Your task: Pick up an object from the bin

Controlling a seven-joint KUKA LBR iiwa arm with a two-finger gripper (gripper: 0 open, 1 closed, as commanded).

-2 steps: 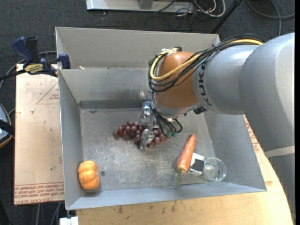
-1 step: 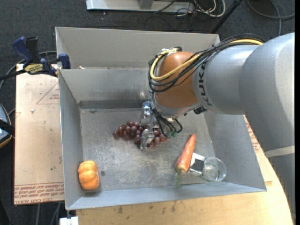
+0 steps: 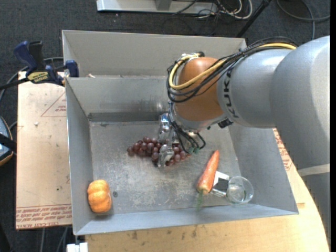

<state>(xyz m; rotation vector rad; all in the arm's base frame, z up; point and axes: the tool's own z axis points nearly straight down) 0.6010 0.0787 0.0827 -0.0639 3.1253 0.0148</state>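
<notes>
The bunch of dark red grapes [image 3: 143,148] lies mid-floor in the grey bin [image 3: 79,140]. The jaws sit over its middle, seemingly touching it; whether they are apart or together I cannot tell. Toward the front lie a carrot [image 3: 209,172], a clear glass [image 3: 239,189] and a small orange pumpkin [image 3: 99,196].

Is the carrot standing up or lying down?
Lying down. The carrot rests lengthwise on the bin floor, pointed tip toward the far wall, beside a clear glass.

grapes [image 3: 143,148] centre | carrot [image 3: 209,172] right | pumpkin [image 3: 99,196] front-left | glass [image 3: 240,189] front-right
</notes>
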